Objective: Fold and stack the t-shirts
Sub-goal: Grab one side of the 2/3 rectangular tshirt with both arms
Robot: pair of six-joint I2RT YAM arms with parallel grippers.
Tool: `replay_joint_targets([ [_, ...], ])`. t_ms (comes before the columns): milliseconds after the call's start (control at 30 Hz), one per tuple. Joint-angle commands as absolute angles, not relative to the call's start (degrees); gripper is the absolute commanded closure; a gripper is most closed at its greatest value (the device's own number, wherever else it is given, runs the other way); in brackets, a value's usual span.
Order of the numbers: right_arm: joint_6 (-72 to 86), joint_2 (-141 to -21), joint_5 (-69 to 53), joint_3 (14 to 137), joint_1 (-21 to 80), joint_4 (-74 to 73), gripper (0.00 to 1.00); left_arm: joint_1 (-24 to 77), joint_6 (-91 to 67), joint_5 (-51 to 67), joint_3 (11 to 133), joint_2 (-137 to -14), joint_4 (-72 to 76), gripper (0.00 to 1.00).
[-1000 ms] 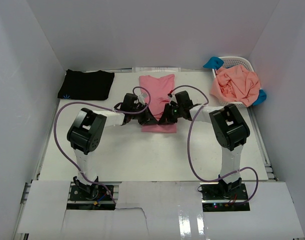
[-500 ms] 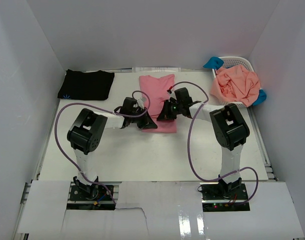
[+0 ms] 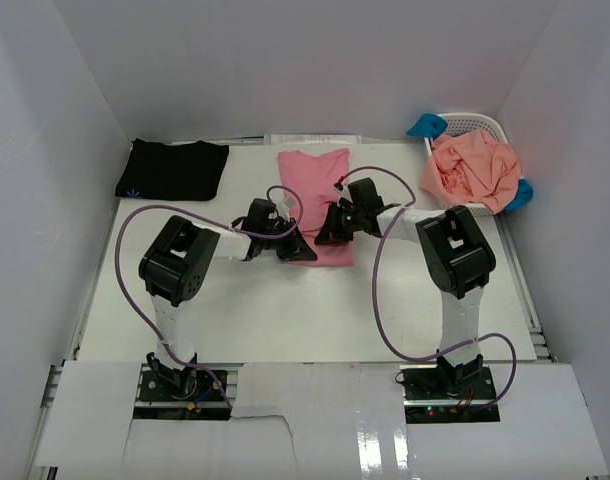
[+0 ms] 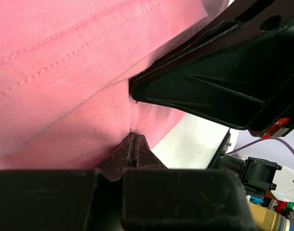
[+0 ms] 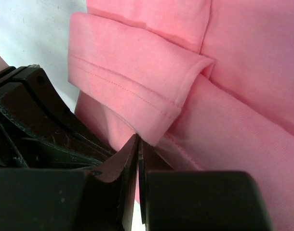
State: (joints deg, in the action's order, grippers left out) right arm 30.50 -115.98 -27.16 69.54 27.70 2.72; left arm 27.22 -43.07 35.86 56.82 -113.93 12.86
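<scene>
The rose-pink t-shirt [image 3: 315, 185] lies as a long folded strip at the table's middle and fills both wrist views [image 4: 65, 72] [image 5: 243, 72]. My left gripper [image 3: 299, 250] is shut, its tips [image 4: 132, 139] pinching puckered pink cloth at the strip's near left edge. My right gripper [image 3: 328, 232] is shut at the near right part, its tips [image 5: 139, 142] under a turned-over hem. The two grippers almost touch. The black t-shirt [image 3: 173, 168] lies folded at the back left. The salmon-orange t-shirt [image 3: 472, 168] is heaped in the basket, with bright blue cloth [image 3: 426, 125] beside it.
The white lattice basket [image 3: 482, 123] stands at the back right corner against the wall. White walls enclose the table on three sides. Purple cables loop from both arms over the near table. The right gripper's black body [image 4: 219, 82] shows close in the left wrist view.
My right gripper has moved a little away from me along the pink strip. My left gripper has shifted slightly down and toward me at the strip's near edge. The other shirts have not moved.
</scene>
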Motion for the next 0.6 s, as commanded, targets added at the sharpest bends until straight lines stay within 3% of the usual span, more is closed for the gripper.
replay_joint_targets([
  [0,29.3,-116.5,-26.0,70.2,27.2,2.7,0.92,27.5,-42.1,33.1,55.1,-115.2,12.2,1.00],
  [567,27.8,-124.6,-24.8,82.7,25.9,0.1,0.92,27.5,-41.7,33.2,53.9,-114.8,12.2,1.00],
])
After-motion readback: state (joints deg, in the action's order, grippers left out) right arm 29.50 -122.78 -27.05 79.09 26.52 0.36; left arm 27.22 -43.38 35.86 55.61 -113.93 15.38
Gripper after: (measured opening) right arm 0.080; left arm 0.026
